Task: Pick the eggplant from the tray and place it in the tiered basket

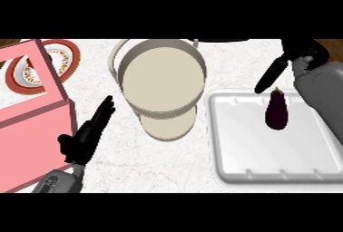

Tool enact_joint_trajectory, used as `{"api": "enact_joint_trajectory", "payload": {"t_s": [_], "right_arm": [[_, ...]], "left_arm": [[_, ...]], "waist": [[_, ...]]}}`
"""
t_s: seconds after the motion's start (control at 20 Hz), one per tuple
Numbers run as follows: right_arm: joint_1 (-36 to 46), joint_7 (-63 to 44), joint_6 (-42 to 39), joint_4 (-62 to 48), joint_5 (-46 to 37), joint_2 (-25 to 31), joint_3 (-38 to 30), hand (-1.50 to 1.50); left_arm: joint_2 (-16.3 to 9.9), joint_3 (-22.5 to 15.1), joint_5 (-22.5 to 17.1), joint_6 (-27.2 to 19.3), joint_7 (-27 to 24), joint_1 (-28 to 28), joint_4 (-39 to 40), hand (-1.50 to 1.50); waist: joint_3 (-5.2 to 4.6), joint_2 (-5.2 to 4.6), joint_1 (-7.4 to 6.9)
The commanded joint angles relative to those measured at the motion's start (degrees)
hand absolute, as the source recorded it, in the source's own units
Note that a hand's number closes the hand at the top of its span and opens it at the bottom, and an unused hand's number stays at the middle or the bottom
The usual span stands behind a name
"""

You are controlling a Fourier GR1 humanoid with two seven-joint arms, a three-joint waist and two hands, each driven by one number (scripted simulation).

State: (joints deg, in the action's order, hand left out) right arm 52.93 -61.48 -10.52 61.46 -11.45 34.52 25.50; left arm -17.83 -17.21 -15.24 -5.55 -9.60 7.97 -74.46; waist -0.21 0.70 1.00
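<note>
A dark purple eggplant [276, 110] lies lengthwise in the upper right part of the white tray [248, 154]. My right hand [289, 60] hovers just above the tray's far right corner, its fingers stretched down toward the eggplant's stem end without holding it. The tiered basket [163, 80], beige with a metal rim, stands in the middle of the counter, left of the tray. My left hand [87, 133] rests open at the lower left, fingers straight and pointing up toward the basket.
A pink box [30, 108] fills the left edge. Red-rimmed patterned plates [64, 56] sit behind and partly under it. Bare white counter lies between the basket and the tray's front.
</note>
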Motion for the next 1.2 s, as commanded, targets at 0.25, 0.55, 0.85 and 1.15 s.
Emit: {"api": "enact_joint_trajectory", "payload": {"t_s": [0.25, 0.55, 0.85, 1.15], "right_arm": [[-4.27, -15.14, 1.07, 7.26, -6.82, -0.10, 1.96, -1.50], [-7.90, -14.86, -0.57, 1.15, -5.98, -1.68, 1.31, -1.50], [-12.02, -10.51, 1.03, 2.51, -8.20, -1.89, -2.77, -1.50], [-15.14, -13.63, 1.78, 4.46, -11.18, -3.27, -4.04, -1.50]], "left_arm": [[0.00, 1.08, 0.21, 1.39, 1.50, -0.02, -1.24, 0.00], [0.97, 0.95, 0.88, 1.38, 1.92, 0.85, -0.94, 0.00], [1.24, 2.04, 1.44, 1.55, 3.93, 0.16, -3.34, 0.00], [1.93, 0.99, 3.67, 0.48, 3.31, -3.50, -6.34, 0.00]], "waist": [[0.14, -0.35, -0.37], [0.17, -0.62, -0.73], [0.21, -0.63, -1.07], [0.19, -0.42, -1.16]]}}
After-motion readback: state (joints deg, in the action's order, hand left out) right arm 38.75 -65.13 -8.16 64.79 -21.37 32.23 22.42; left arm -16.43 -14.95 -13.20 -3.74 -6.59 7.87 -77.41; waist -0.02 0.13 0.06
